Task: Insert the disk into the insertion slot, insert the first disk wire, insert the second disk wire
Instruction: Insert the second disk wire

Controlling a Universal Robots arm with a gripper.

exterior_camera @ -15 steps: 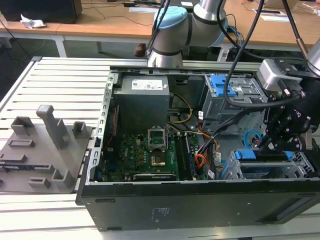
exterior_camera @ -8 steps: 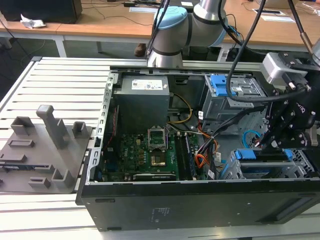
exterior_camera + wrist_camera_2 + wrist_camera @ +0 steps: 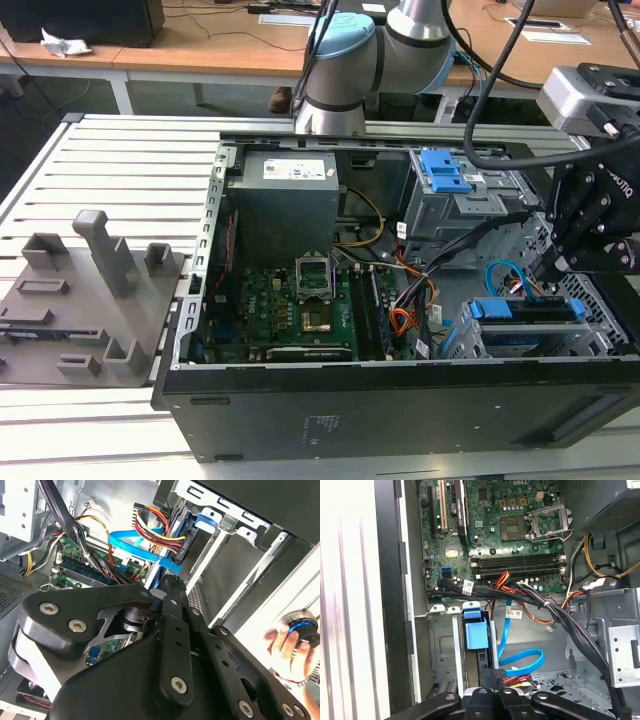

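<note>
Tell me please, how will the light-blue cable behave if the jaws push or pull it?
The light-blue cable looks flat and thin and lies in a loose loop, so it would probably bend and give way instead of pushing back. It probably weighs little. Since it already curves on itself beside the disk, a pull would likely straighten the loop first, before any pull reaches its plug.

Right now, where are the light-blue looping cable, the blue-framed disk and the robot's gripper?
second disk wire (image 3: 522,656), first wrist view, on its curved loop.
disk (image 3: 475,635), first wrist view, on its blue carrier frame's end, seated in the cage.
gripper (image 3: 552,262), exterior view, at its fingertips above the disk.
</note>
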